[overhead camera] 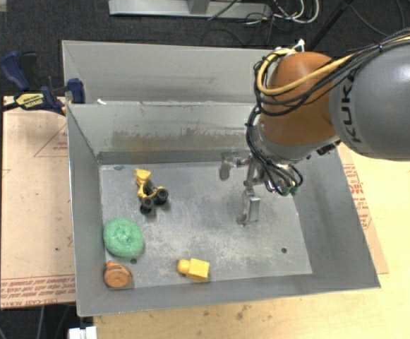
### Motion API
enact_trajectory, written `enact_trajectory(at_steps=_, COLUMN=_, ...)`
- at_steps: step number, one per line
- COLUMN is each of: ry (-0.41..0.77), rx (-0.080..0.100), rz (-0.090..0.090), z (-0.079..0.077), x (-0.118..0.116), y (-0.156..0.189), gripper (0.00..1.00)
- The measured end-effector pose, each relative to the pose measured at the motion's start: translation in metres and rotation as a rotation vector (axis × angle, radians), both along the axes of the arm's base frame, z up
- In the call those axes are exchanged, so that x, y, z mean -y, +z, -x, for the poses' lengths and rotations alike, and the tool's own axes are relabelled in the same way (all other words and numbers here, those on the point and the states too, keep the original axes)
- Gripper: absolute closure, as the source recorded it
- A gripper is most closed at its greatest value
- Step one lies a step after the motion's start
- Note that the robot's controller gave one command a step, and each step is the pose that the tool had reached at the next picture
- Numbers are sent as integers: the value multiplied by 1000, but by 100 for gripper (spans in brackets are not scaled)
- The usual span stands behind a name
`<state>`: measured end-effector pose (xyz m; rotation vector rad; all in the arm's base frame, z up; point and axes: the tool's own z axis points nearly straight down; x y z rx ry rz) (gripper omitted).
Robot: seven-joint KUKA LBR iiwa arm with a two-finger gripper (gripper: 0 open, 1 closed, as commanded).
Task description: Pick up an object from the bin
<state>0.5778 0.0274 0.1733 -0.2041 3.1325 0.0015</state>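
The one piece of writing I can read from here is on the grey arm [392,97], which reaches in over the right edge of the bin [190,48]. Dark block capitals [346,115] run down the side of its thick link, just beside the orange cover [296,97]. "KU" is plain, and the letters after it curve out of sight.

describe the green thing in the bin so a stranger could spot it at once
Look into the grey metal bin, at the lower-left corner of its floor in the view. There lies a round green lump, between a yellow-and-black toy above it and a brown disc below. It is the only green thing there.
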Motion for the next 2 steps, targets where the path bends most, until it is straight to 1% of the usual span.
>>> enact_trajectory(at_steps=1, ry=51, rx=4, rz=0, z=13, x=-41, y=-36, gripper=0)
enact_trajectory(at_steps=2, ry=163, rx=-3, rz=-1, z=15, x=-52, y=-64, gripper=0)
